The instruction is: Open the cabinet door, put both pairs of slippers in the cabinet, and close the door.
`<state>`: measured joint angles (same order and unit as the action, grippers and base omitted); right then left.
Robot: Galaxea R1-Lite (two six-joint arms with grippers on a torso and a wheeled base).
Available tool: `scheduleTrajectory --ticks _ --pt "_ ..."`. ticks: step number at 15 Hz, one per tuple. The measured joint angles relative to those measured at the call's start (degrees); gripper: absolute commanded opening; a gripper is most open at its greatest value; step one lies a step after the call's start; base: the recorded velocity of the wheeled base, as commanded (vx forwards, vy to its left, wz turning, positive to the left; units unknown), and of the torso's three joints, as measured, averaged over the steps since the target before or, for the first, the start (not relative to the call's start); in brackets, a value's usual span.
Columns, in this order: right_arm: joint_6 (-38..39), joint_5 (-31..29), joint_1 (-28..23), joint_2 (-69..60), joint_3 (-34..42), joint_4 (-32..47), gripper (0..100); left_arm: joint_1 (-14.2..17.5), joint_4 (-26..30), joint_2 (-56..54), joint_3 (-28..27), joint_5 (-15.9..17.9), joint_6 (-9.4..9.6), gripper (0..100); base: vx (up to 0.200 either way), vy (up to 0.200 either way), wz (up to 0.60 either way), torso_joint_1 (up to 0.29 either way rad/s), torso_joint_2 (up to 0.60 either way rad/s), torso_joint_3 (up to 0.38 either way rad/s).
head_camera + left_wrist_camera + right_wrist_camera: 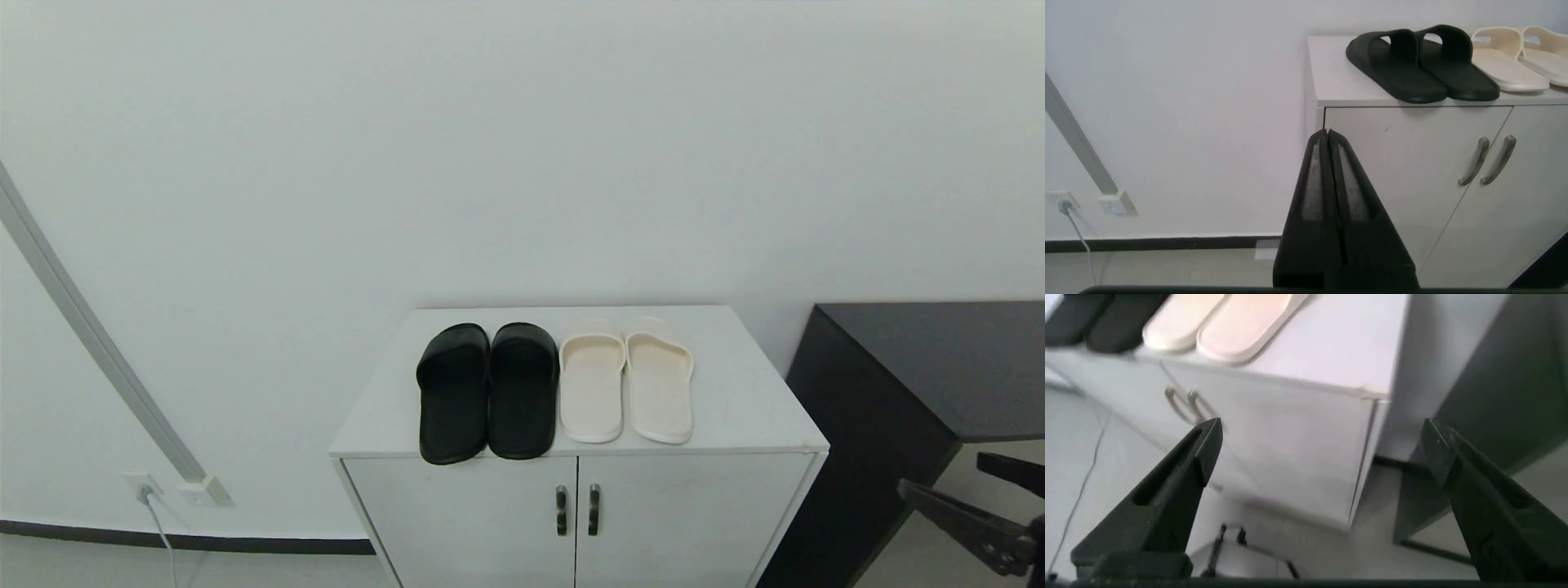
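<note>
Black-fingered, hanging the right gripper (pixel 940 472) wide open, low at 4 o'clock from the white cabinet (pixel 759 392); pressing the left gripper (pixel 1328 135) together, aiming at its 9 o'clock side. Seeing black slippers (pixel 487 392) and cream slippers (pixel 626 380) lying on top, doors (pixel 465 523) shut.

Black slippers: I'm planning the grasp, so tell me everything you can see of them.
The black slippers are a matte, rubbery-looking pair of slides, each with a broad band over the front. They lie flat, soles down, side by side and touching, heels toward the robot, on the white cabinet top, just left of the cream slippers. The left one's heel pokes slightly past the front edge.
</note>
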<state>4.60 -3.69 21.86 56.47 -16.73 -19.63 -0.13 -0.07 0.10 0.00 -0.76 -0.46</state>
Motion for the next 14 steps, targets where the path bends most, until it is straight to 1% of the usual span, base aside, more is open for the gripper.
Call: scheduleTrajectory --ticks 2,5,9,11,14 --pt "1.7 -2.0 3.6 3.9 -2.5 -0.4 100 0.0 0.0 0.0 0.0 0.0 0.0 0 0.0 0.0 0.0 0.0 0.0 0.0" --pt "3.7 -6.6 9.0 10.1 -6.3 -0.9 100 0.0 0.0 0.0 0.0 0.0 -0.02 0 0.0 0.0 0.0 0.0 0.0 0.0" --pt "6.7 -14.4 16.2 21.0 -11.1 -6.3 100 0.0 0.0 0.0 0.0 0.4 -0.02 0 0.0 0.0 0.0 0.0 0.0 0.0" --pt "8.4 -17.2 18.8 27.0 -14.5 -9.5 100 0.0 0.0 0.0 0.0 0.5 -0.02 0 0.0 0.0 0.0 0.0 0.0 0.0" --pt "10.4 -20.0 21.0 33.7 -20.4 -10.2 100 0.0 0.0 0.0 0.0 0.5 0.02 0 0.0 0.0 0.0 0.0 0.0 0.0"
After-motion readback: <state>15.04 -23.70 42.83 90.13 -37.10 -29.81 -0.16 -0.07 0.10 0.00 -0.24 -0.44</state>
